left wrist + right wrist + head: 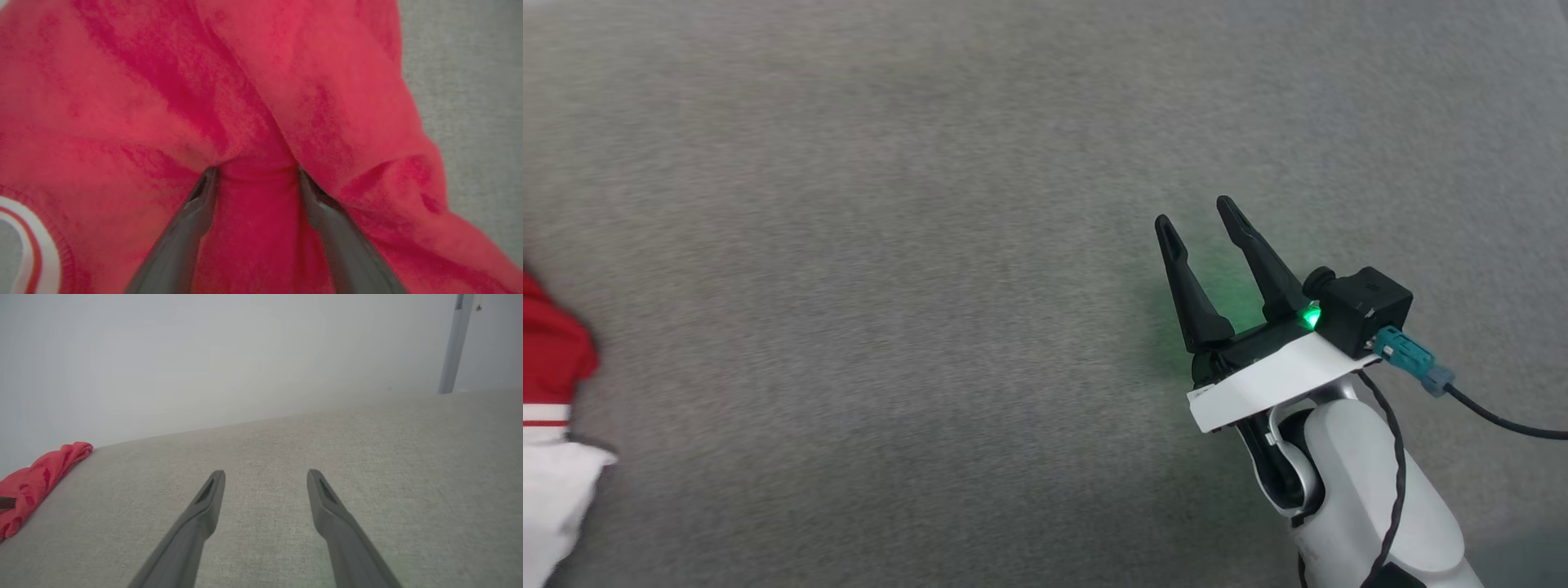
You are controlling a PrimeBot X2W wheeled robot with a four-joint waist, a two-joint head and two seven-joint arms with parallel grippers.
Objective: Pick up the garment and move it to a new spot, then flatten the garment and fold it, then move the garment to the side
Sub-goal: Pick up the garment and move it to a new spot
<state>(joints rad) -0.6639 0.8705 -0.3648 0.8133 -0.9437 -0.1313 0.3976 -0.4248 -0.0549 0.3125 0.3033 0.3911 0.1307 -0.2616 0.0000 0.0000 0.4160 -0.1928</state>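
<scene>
Grey surface (931, 204); garment (551, 359) cropped at edge; left hand (256, 170) spread against it, right hand (1194, 211) spread.

Grey woven fabric surface (915, 180), spanning the head view edge to edge. At the frame's left border, middle to lower left, lies a rumpled bright red jersey shirt (551, 359) of soft fabric with a white panel and red-and-white striped trim, partly cropped.

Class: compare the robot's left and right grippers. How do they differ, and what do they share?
The left gripper presses its tips into the garment; the right gripper stands apart from it. Red fabric lies between the left gripper's jaws; grey surface shows between the right gripper's. Both are open.
</scene>
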